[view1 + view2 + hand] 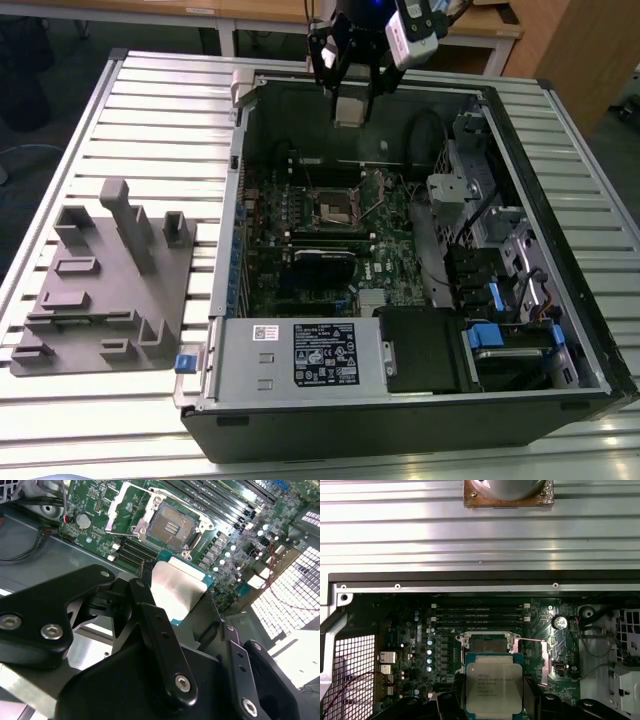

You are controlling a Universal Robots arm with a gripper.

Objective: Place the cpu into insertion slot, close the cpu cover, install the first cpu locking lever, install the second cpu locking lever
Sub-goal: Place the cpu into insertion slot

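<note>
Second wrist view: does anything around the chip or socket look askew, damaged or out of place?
Nothing stands out. The gripper holds the chip squarely by its edges over the open computer case. The socket on the green board is empty, its cover swung open, with no visible damage.

cpu (494,685): flat square, dull silver lid on a green substrate, print side showing. It's hanging clamped between the fingers of the hand (350,100), up in the air and well apart from the insertion slot (170,527). The insertion slot is sitting bare: dark square contact field, silvery rim, amid the green board. cpu cover (115,507) is lying swung open beside it, a silvery frame with a large cut-out centre.
</note>
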